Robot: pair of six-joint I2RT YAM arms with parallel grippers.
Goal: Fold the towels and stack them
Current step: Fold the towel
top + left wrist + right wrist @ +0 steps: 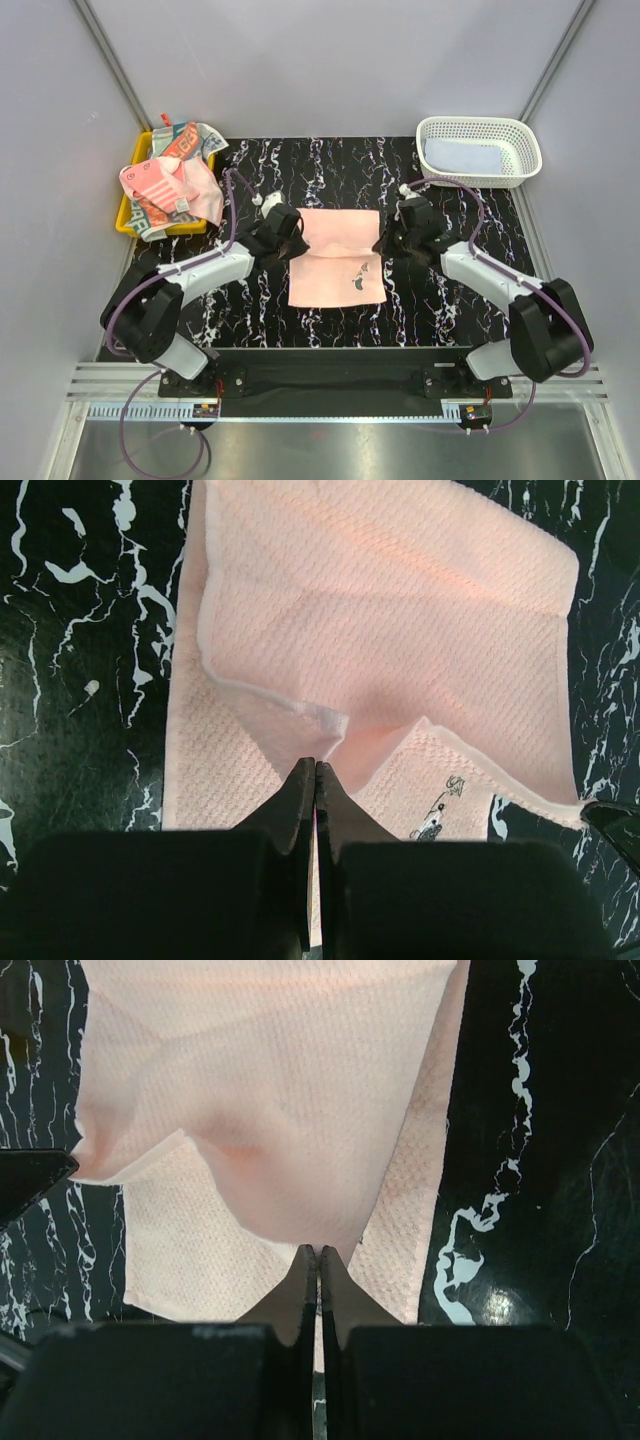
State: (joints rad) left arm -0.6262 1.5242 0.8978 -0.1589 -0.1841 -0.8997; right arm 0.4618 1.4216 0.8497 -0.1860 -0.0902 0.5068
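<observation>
Though pinched at two points, hangs slack rather than taut. Concerns the pink towel [335, 280], lying on the table [430, 310] nearer than the white basket [525, 150] and off to its left, with one layer drawn up over another.

Gripped on the edge farther from the basket by the left hand [316, 770], clenched tight on a small peak of cloth. Gripped likewise on the edge nearer the basket by the right hand [318, 1252], also clenched on a raised fold.

Should handle as light, soft and limp (waffle weave, so some bite for the pads, hardly slippery). No stiffness to carry a fold. Sags between the two pinches and wrinkles wherever pulled unevenly. Nothing fragile about it.

Best taken at an edge or corner, one thin layer only, at matching points on both sides for a straight fold line. Better not grabbed mid-cloth: likely to bunch. Worth guarding against catching the lower layer, marked by a small dark embroidered figure [437, 815], along with the upper one.

Inside the basket, a pale blue towel [460, 157], lying flat.

Far to the left of the basket and about level with it, a yellow tray [141, 148] under a heap of towels [170, 180], striped pink and lettered cream among them. Crumpled and overlapping, so probably in need of teasing apart by a free corner before any clean lift.
</observation>
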